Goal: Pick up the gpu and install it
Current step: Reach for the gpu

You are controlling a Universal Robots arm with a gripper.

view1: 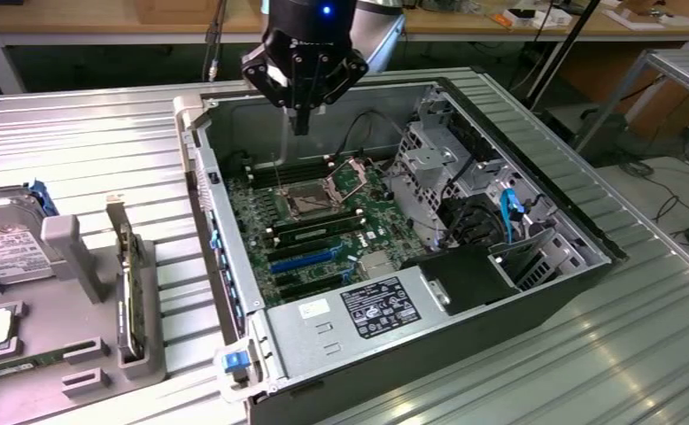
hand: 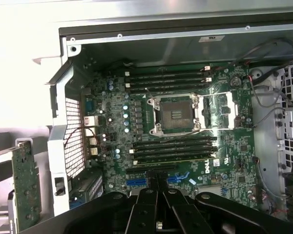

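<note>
Green gpu (view1: 142,297) stands on edge at seven o'clock from the gripper (view1: 301,122) in the exterior view, its long axis twelve-to-six; jaws pressed together, empty.

Exterior: high, oblique; wrist: nearer, seemingly overhead; both share motherboard (view1: 253,205) (hand: 234,151).

PC case (view1: 439,372) lies open on the ribbed table (view1: 85,150), motherboard (view1: 333,232) inside with its CPU socket (view1: 309,202) uncovered; a hard drive (view1: 2,252) sits off at the exterior view's left.
</note>
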